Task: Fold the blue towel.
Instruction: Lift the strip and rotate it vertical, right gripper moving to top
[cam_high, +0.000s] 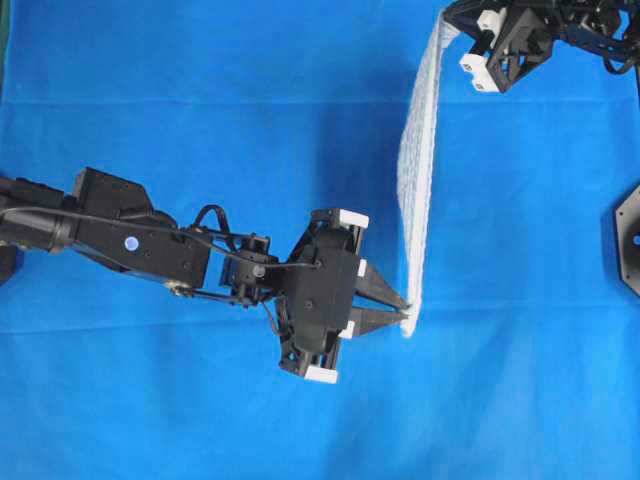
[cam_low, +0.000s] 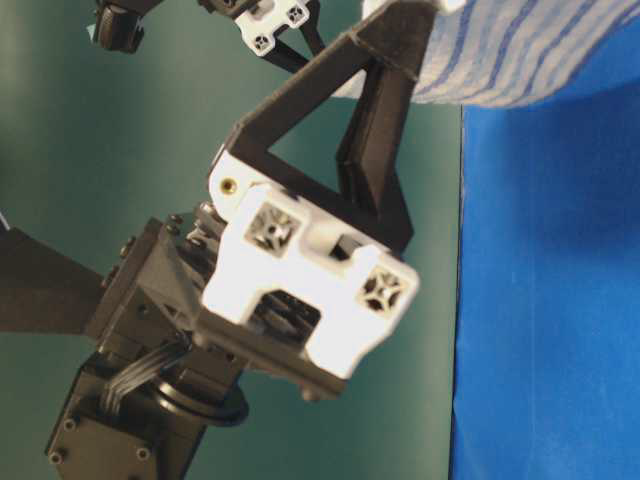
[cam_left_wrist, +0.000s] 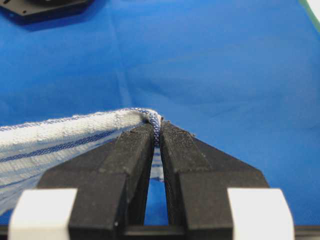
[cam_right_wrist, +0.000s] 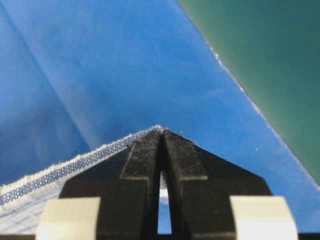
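Both grippers — left (cam_high: 400, 315), right (cam_right_wrist: 163, 131) — pinch tight a woven, striped towel (cam_high: 415, 170), stretched edge-on above blue cloth (cam_high: 200, 100); its face mostly hidden.

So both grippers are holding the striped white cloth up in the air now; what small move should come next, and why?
Probably carry both corners sideways together and start lowering. The left gripper and the right gripper are each shut on a corner of the white woven towel with blue stripes, which hangs edge-on above the plain blue table covering. Its lower part must touch down before the held edge can fold over.
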